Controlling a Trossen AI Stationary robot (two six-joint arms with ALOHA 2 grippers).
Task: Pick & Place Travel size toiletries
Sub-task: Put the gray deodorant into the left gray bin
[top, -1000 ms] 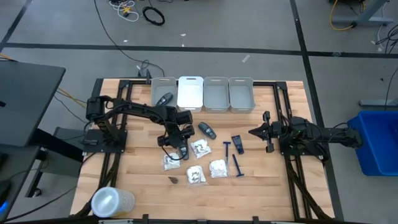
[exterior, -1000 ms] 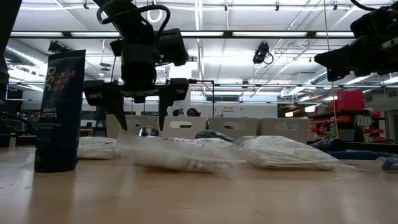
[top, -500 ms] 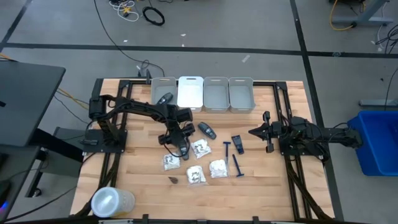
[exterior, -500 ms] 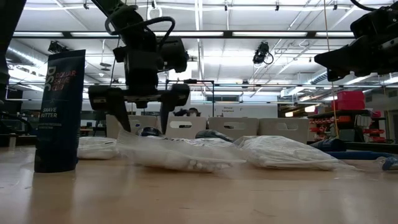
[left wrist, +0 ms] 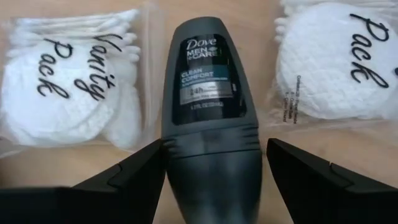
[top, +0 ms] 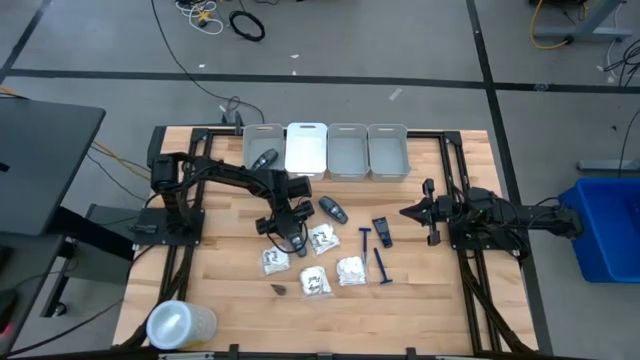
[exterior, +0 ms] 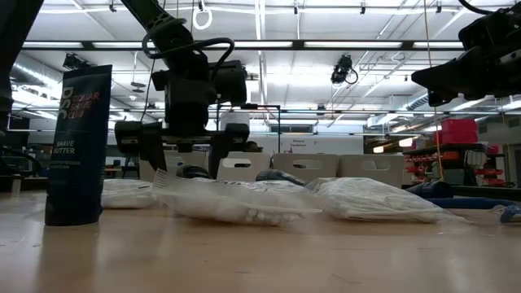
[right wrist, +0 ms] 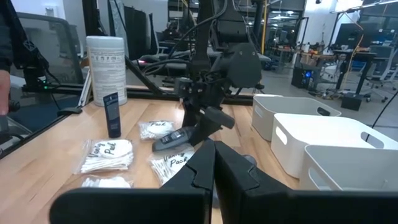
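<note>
A dark Dove roll-on case (left wrist: 211, 106) lies flat on the table between two white "Vanity Pack" packets (left wrist: 68, 87) (left wrist: 339, 62). My left gripper (left wrist: 214, 180) is open just above it, one finger on each side of its cap end, and I see no touch. The high view shows this gripper (top: 285, 228) at the table's middle left, and the low view (exterior: 187, 150) shows it close over the case (exterior: 193, 172). Another dark case (top: 333, 210), more packets (top: 350, 271) and blue razors (top: 382, 267) lie to its right. My right gripper (top: 408, 212) waits shut at the right.
Four bins stand along the far edge, three grey (top: 388, 150) and one white (top: 306, 150); a dark case (top: 264, 159) lies in the leftmost grey one. A shave-butter tube (exterior: 77, 146) stands upright near the packets. A white canister (top: 180, 325) sits at the near left corner.
My left gripper has sunk a little toward the dark case on the table, staying open, so its fingers now stand lower on either side of it. The case and packets have not moved.
</note>
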